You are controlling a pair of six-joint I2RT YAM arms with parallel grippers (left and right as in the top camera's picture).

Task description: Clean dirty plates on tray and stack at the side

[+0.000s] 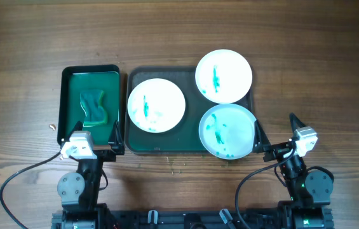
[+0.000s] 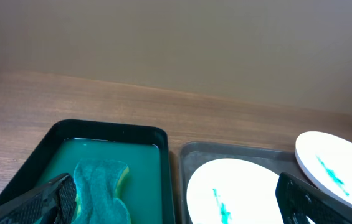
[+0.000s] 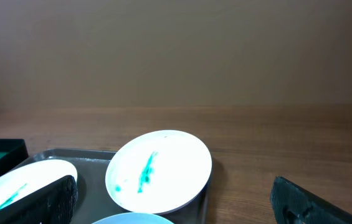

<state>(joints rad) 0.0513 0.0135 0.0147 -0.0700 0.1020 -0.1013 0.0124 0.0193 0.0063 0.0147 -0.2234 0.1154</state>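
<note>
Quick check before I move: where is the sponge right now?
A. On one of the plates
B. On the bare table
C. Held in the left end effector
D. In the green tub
D: the sponge lies in the liquid in the green tub, with nothing gripping it.

White plates (image 1: 157, 105) streaked teal; green sponge (image 1: 93, 107) in black tub (image 1: 64, 102).

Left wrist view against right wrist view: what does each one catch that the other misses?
Only the left wrist shows the sponge lying in green liquid. Only the right wrist shows the rim of the bluish plate nearest it. Both show the grey tray, the left plate and the far plate, each streaked teal.
</note>
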